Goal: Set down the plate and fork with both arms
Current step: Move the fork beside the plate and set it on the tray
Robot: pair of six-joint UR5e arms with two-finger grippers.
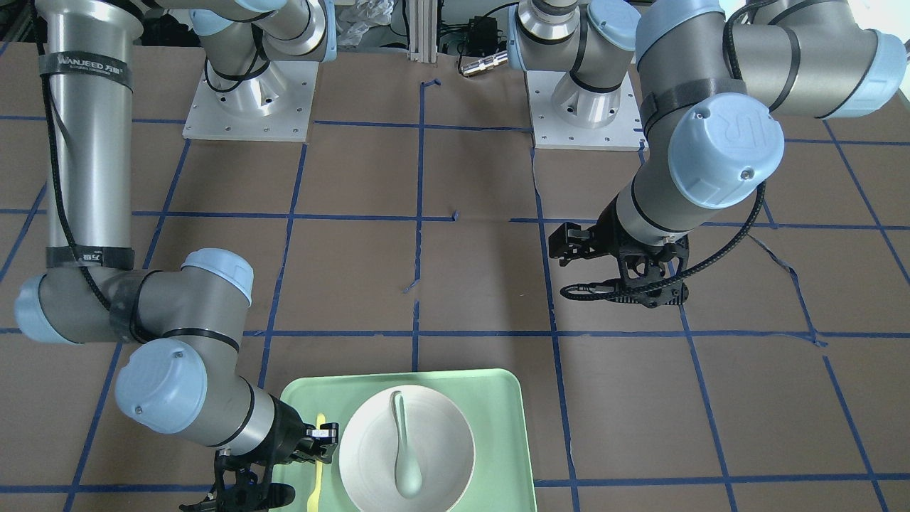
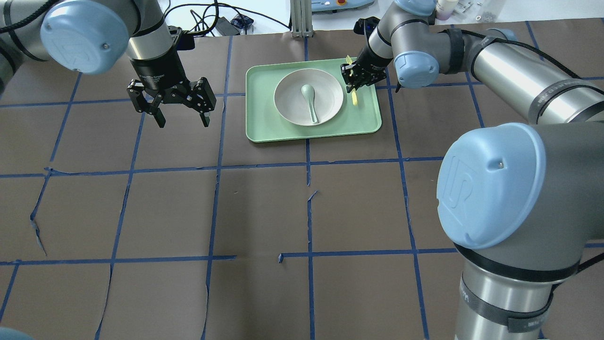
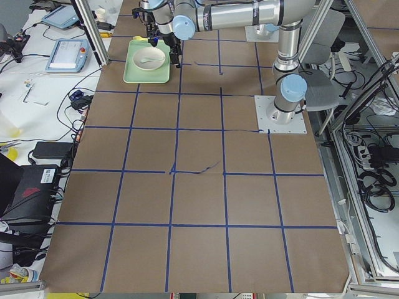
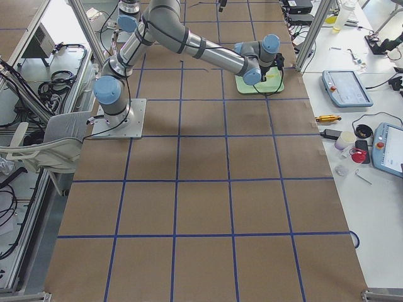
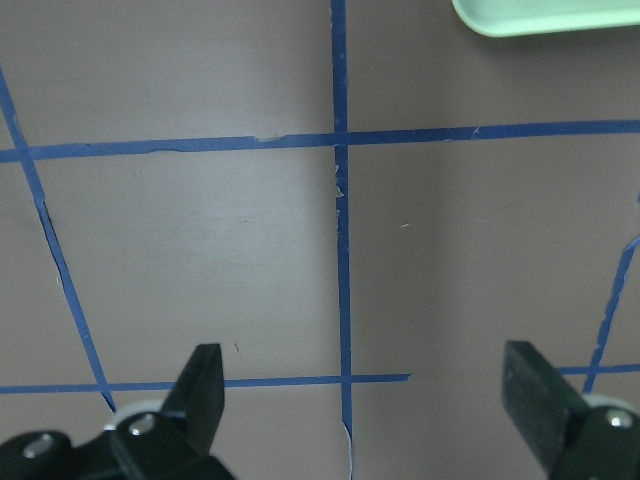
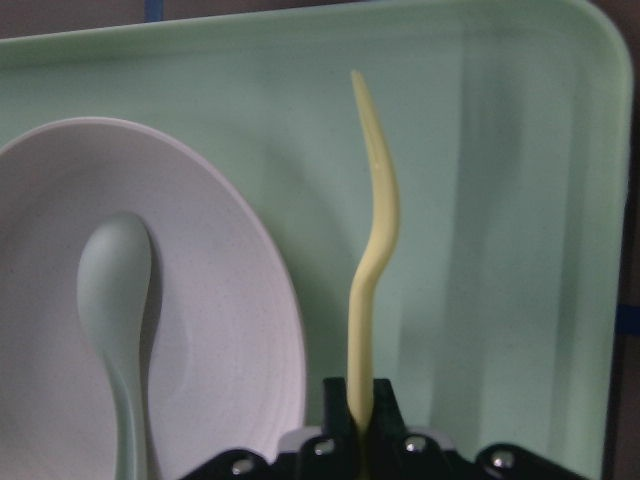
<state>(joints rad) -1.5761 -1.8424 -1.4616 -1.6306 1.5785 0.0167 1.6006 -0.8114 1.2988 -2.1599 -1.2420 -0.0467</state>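
Your right gripper [image 6: 362, 398] is pinched tight on the fork [image 6: 378, 230]. The fork is over the tray [image 2: 264, 127] in the strip just beside the plate [image 2: 283, 101], running along its rim (can't tell if it's lifted off the tray). The narrow pinch fits, I think: thin shaft, rim close by. The plate is mid-tray with the spoon [image 2: 311, 101] lying in it. Left gripper [image 2: 183, 123] hangs spread wide and empty over the table [image 2: 264, 212], well apart from the tray. It's likely staged for the plate.

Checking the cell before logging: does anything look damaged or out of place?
The blue tape on the brown table cover is broken and peeling in several places, and a grey-green spoon lies in the plate.
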